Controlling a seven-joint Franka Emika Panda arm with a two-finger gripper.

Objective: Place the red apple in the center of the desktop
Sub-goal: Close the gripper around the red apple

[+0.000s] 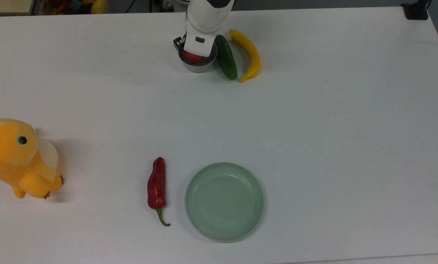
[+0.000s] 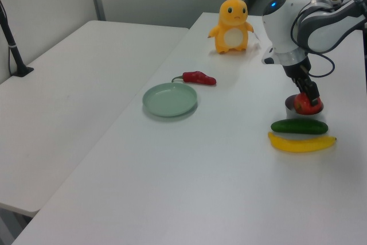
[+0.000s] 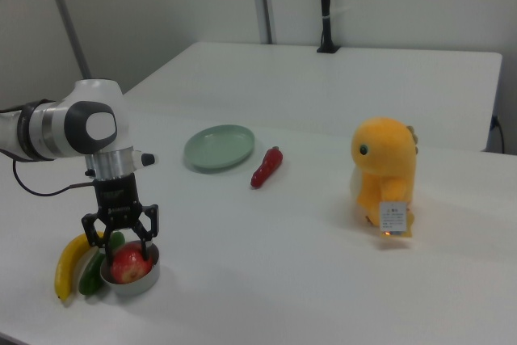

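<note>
The arm's hand [image 3: 129, 241] is reaching down into a small metal bowl [image 3: 137, 279] near the table's [image 1: 314, 121] far edge in the top view, its two fingers [image 3: 147, 236] sitting spread to either side of the red apple [image 3: 129, 266], which is lying in the bowl. I cannot tell whether the fingers are pressing the apple. A green cucumber [image 1: 226, 57] is lying just beside the bowl with a yellow banana [image 1: 248, 54] next to it, while a red chili pepper [image 1: 157, 184], a pale green plate [image 1: 224, 201] and an orange plush toy [image 1: 17, 157] are sitting well apart from them.
</note>
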